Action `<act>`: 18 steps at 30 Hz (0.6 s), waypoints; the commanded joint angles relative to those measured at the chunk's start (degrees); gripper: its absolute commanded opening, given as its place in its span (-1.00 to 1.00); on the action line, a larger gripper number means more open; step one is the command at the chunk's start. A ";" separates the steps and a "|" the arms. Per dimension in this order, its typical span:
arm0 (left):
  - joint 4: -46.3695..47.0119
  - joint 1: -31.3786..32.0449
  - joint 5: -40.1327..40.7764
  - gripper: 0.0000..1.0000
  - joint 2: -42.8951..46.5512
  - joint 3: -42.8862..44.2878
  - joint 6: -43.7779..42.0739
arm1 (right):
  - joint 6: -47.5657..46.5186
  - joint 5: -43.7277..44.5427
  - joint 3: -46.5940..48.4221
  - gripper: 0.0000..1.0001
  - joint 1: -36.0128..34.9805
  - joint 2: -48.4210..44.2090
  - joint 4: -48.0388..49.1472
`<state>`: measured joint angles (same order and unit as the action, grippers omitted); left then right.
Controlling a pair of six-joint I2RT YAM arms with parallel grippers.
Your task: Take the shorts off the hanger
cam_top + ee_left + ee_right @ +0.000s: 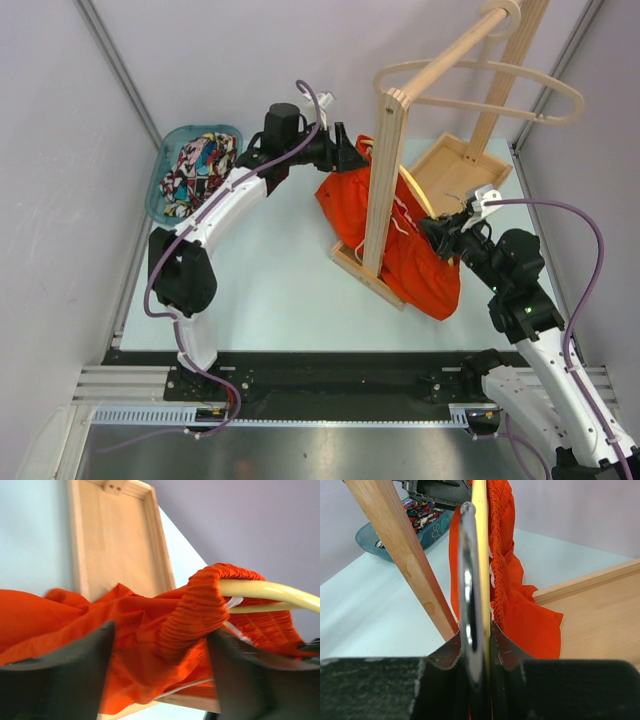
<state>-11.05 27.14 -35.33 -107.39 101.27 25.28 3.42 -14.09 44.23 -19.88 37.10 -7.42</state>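
Observation:
The orange-red shorts (420, 262) hang bunched on a yellow hanger (270, 591) beside the wooden rack's post (385, 180). My left gripper (352, 155) is at their far end. In the left wrist view it (160, 630) stands open, the gathered waistband (200, 605) lying loosely between its wide-apart fingers. My right gripper (432, 232) is at the near end of the shorts. In the right wrist view it (475, 635) is shut on the yellow hanger (480, 540) and its metal hook (467, 570). The comic-print shorts (195, 170) lie in a teal basket (160, 190).
The rack's wooden base tray (465, 165) lies behind the orange shorts, at the back right. A bare wooden hanger (500, 85) hangs on the rack's top rail. Grey walls close in both sides. The basket (375, 537) sits at the back left.

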 commanded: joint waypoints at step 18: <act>-3.08 -2.35 34.79 -0.99 9.40 0.40 1.44 | -3.24 -6.04 1.65 -1.00 0.72 -3.88 -4.27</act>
<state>-16.14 28.32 -21.61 -101.69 100.27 27.09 0.97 -17.67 44.12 -19.59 36.82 -9.23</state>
